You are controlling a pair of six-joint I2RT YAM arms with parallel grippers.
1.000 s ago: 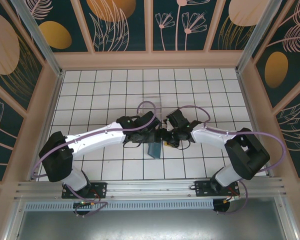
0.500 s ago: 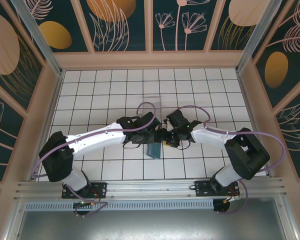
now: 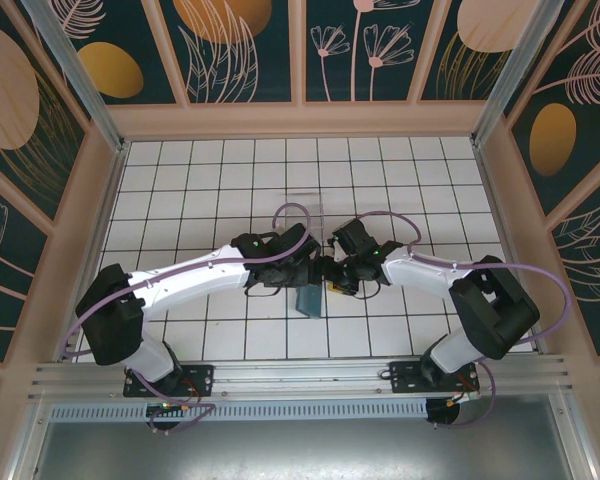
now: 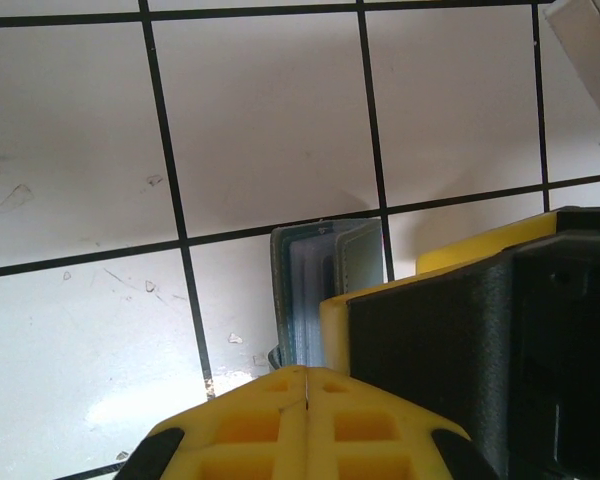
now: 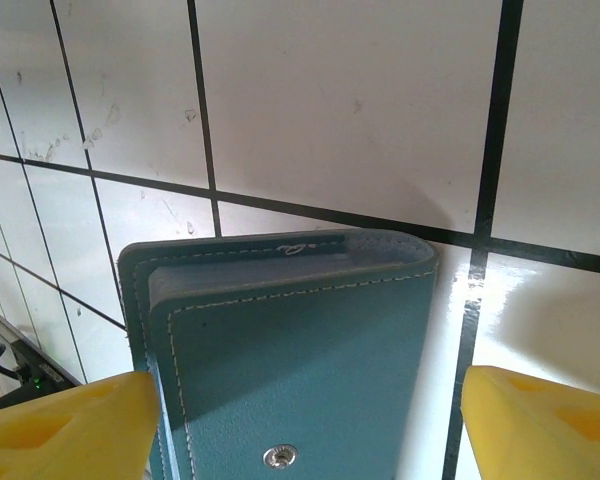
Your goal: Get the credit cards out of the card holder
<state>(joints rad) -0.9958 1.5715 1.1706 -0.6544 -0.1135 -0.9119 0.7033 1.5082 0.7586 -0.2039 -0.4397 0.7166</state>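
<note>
We see left gripper [image 4: 305, 378] pinched closed; right gripper [image 5: 300, 390] spread wide, straddling slate-blue stitched bifold card holder [image 5: 290, 330].

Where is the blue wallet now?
In the top view the wallet is mid-table, on the near side of the right claw; the right wrist view shows it between that claw's yellow fingers.

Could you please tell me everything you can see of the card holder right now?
The card holder is a slate-blue bifold, leather-like, with pale stitching along its edges and a small metal snap stud. It is folded shut over the white tiled table, between the open right tool's yellow fingers; one overlaps its edge, the other stands apart. The left wrist view shows its layered edge beyond the left tool's closed tips.
</note>
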